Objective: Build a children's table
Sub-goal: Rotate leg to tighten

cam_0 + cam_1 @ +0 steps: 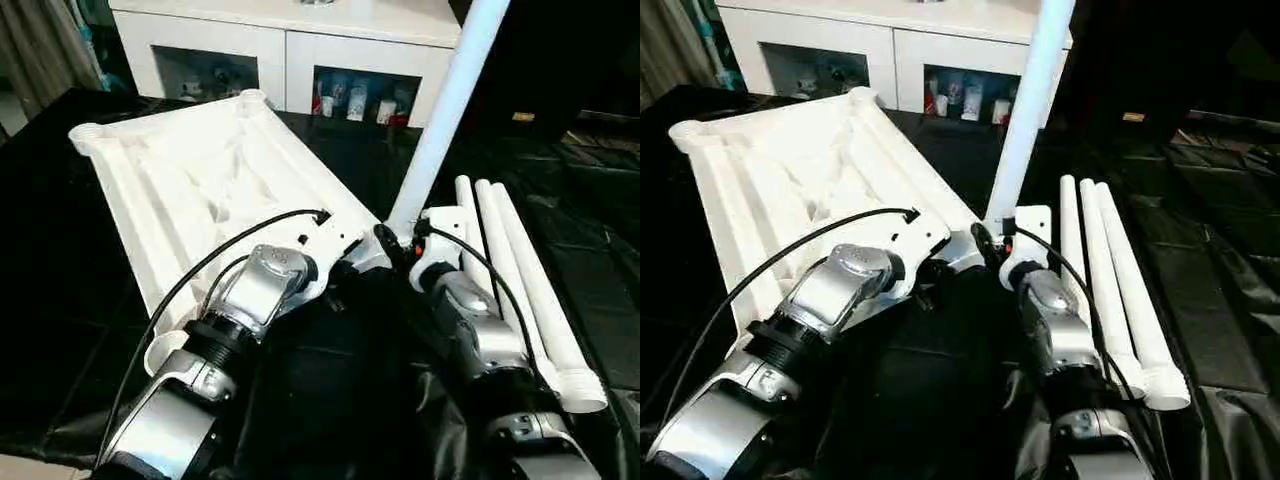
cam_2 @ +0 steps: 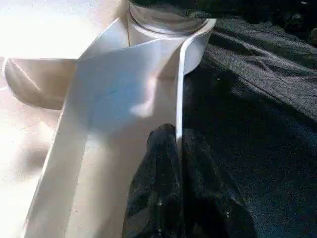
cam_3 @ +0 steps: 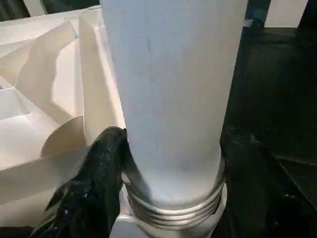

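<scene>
the children's table top (image 1: 200,190) lies upside down on the black-sheeted table (image 1: 60,300), ribs facing up, with a rounded socket at each corner. one leg (image 1: 447,105) stands in the near right corner socket (image 3: 173,218), rising tilted up and away; its threaded end shows at the socket's mouth in the right wrist view (some threads are still exposed).

the left hand (image 2: 179,148) is closed on the thin edge wall of the table top (image 2: 180,89) just beside that socket, one black finger (image 2: 158,163) on either side of the wall.

the right hand (image 3: 171,163) is at the base of the leg, with one black finger (image 3: 101,168) pressed against the tube just above the threads; the other finger is on the opposite side of the tube, but whether it has a full grip i cannot tell.

three more legs (image 1: 520,280) lie side by side on the table to the right, touching one another. a white glass-door cabinet (image 1: 290,50) stands behind.
</scene>
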